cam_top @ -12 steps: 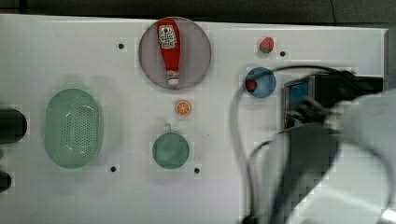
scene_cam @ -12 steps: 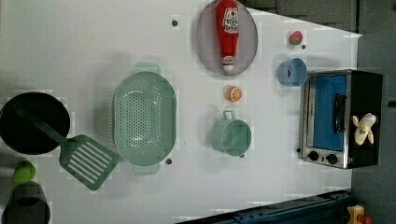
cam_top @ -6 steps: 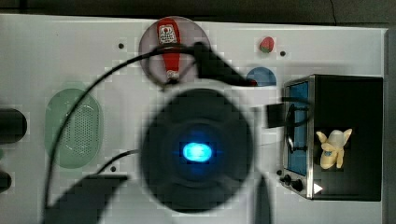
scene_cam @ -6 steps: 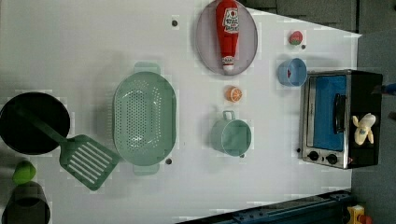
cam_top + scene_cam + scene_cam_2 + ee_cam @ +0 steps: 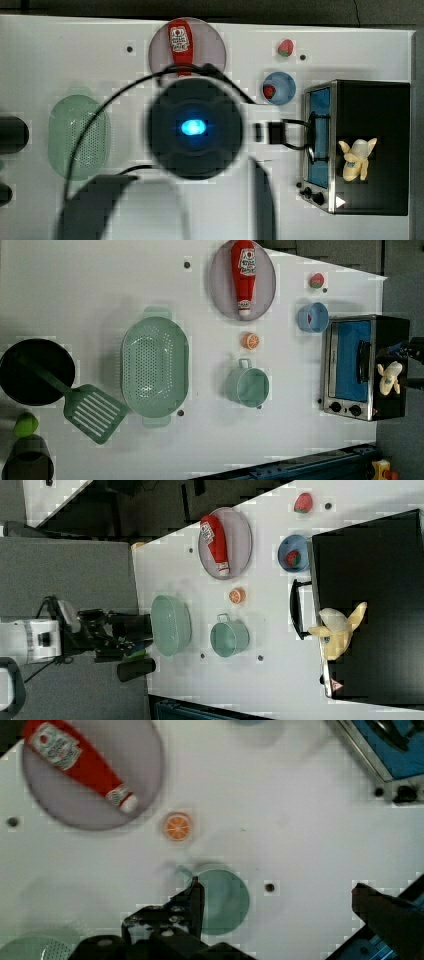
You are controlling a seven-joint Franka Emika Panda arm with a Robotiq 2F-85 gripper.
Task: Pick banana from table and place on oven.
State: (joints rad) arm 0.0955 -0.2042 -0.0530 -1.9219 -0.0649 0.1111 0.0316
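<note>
In the top view, you see the banana (image 5: 357, 159) lying on the black roof of the oven (image 5: 380, 105), which stands at the tabletop's (image 5: 75, 60) edge on the top view's right. It rests flat with its peel flaps splayed, so it should stay put; by that, the placing looks done. The arm's round body (image 5: 195, 127) hangs over the middle of the tabletop, well apart from the oven and covering what lies beneath it.

In the left view, the banana (image 5: 389, 378) sits on the oven's (image 5: 350, 365) roof above the glass door, clear of the knobs. An orange slice (image 5: 251, 341) and a green cup (image 5: 247, 386) lie in the open middle, with a ketchup bottle (image 5: 243, 275) on its plate (image 5: 220, 290) nearer the far edge.

In the right view, the banana (image 5: 336, 627) lies close to the front edge of the oven's (image 5: 380, 580) roof, just above the door handle, so a nudge there could tip it off.

In the wrist view, the gripper (image 5: 280, 905) is spread wide and pinches nothing; one finger (image 5: 195, 902) stands over the green cup (image 5: 225, 902). You are looking down on the orange slice (image 5: 177, 826) and the bottle (image 5: 75, 762), which fits an arm that is clear of the oven.
</note>
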